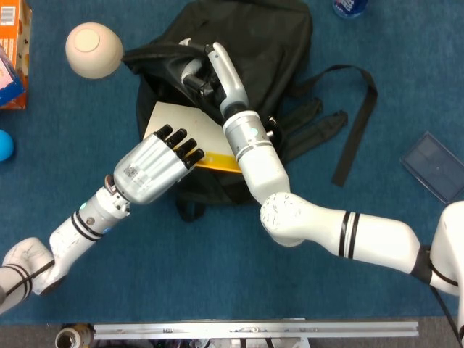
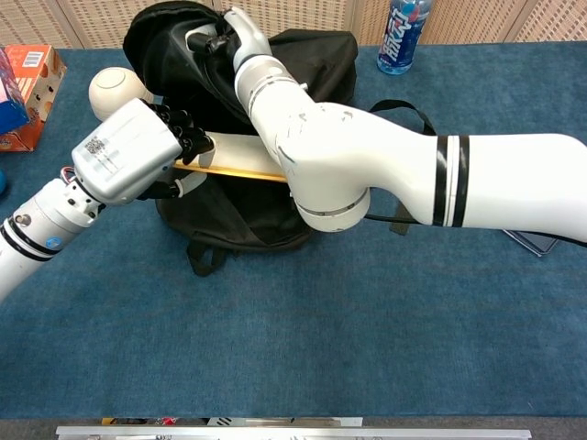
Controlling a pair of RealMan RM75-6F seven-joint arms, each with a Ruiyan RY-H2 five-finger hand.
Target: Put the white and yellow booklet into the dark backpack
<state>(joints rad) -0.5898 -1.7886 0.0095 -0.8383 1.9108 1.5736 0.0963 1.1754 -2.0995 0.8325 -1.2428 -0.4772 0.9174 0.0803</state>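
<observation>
The dark backpack (image 1: pixel 275 51) lies at the table's far middle, its mouth facing left. My right hand (image 1: pixel 214 72) grips the upper rim of that mouth and holds it raised, as the chest view shows (image 2: pixel 229 37). My left hand (image 1: pixel 156 167) holds the white and yellow booklet (image 1: pixel 181 119) by its near left end, fingers on top. The booklet lies flat, tilted slightly, with its far end under my right forearm at the bag's mouth. From the chest, the booklet (image 2: pixel 240 148) shows its yellow edge beside my left hand (image 2: pixel 133 151) and the backpack (image 2: pixel 312 60).
A cream bowl (image 1: pixel 93 49) sits left of the bag. An orange box (image 1: pixel 14 51) and a blue ball (image 1: pixel 3 145) are at the left edge. A drink bottle (image 2: pixel 401 37) stands behind the bag, its straps (image 1: pixel 355 123) trail right, and a dark case (image 1: pixel 435 167) lies far right.
</observation>
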